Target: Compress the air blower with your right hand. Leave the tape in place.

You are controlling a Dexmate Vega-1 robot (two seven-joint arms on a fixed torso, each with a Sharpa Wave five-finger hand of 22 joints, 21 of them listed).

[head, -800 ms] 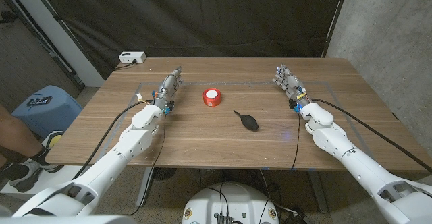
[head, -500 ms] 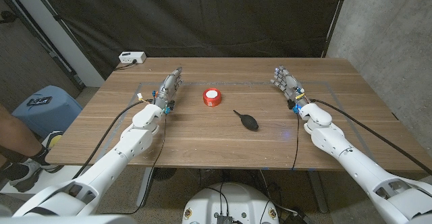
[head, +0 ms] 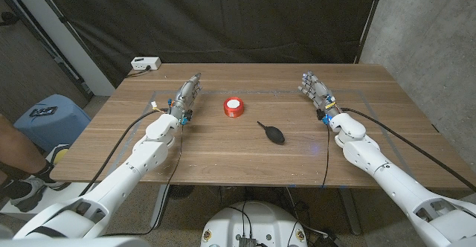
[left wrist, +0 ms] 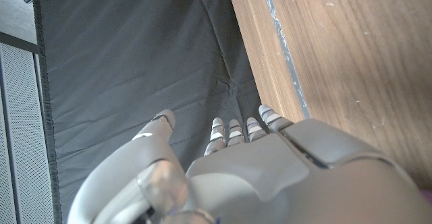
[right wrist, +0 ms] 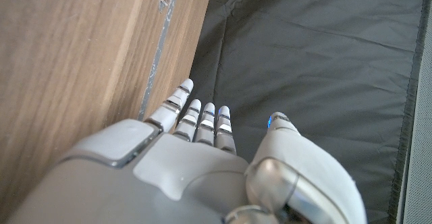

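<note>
Air blower (head: 273,133) untouched beside tape (head: 233,106) | both robot hands released: left (head: 186,97), right (head: 315,89)

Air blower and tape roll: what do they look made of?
Air blower: matte black with a rounded bulb and thin nozzle, probably soft rubber; no glare on it. Tape: glossy red roll around a white core, likely plastic film on a paper or plastic core. Both lie on the wood-grain table.

Head camera looks down over the table (head: 223,150); wrist cameras face its far edge closely.
</note>
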